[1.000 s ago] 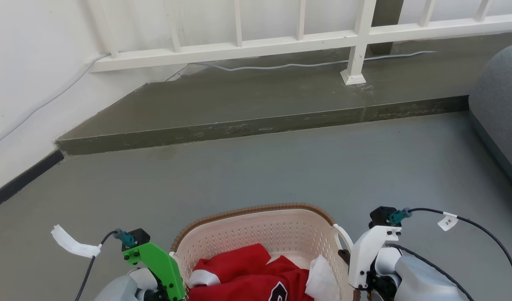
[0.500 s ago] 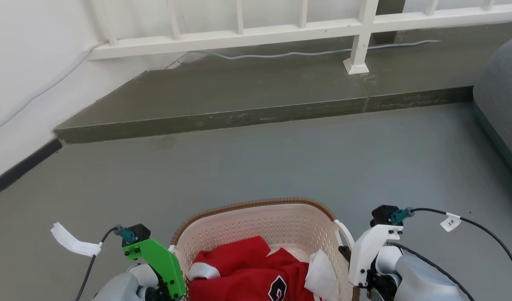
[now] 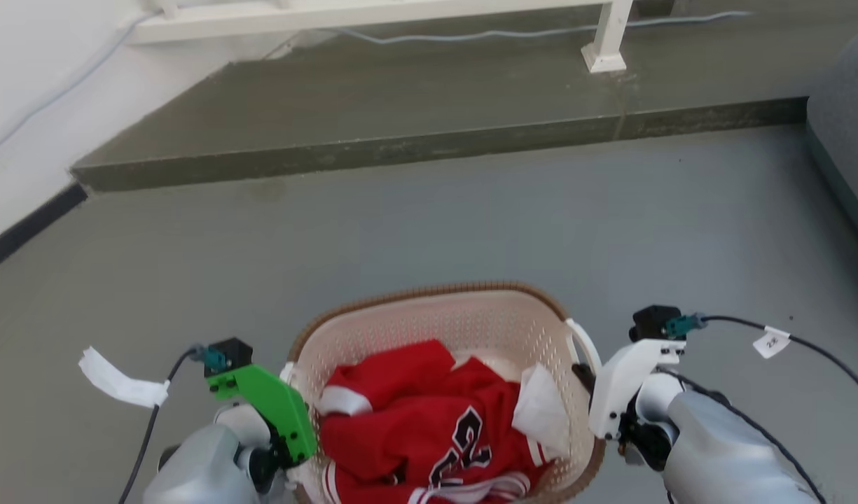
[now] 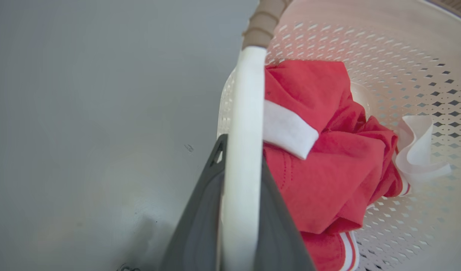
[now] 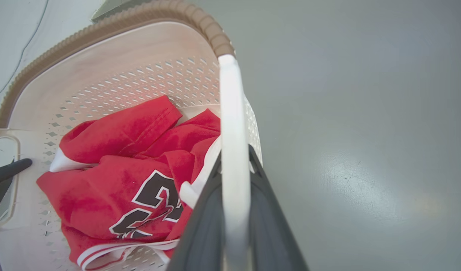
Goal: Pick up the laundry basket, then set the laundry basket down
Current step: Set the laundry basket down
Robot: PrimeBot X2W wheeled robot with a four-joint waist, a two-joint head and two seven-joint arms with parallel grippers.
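The laundry basket (image 3: 429, 292) is cream, perforated, with a brown woven rim, and sits low in the head view between my arms. A red jersey (image 3: 429, 427) and a white cloth (image 3: 541, 413) lie inside it. My left gripper (image 3: 285, 423), under a green mount, is shut on the basket's left white handle (image 4: 242, 113); in the left wrist view my left gripper (image 4: 241, 150) has a dark finger on each side of it. My right gripper (image 5: 234, 160) is shut on the right handle (image 5: 230, 105). Whether the basket's bottom touches the floor I cannot tell.
Grey floor (image 3: 436, 224) stretches ahead of the basket. A raised concrete step (image 3: 429, 143) runs across the back, with a white railing post (image 3: 607, 42) on it. A white wall with black skirting (image 3: 22, 227) is at left, a grey upholstered seat (image 3: 849, 105) at right.
The head camera has tilted down, so the step and railing slid up the picture and more of the basket shows. Both grippers stay shut on the handles.
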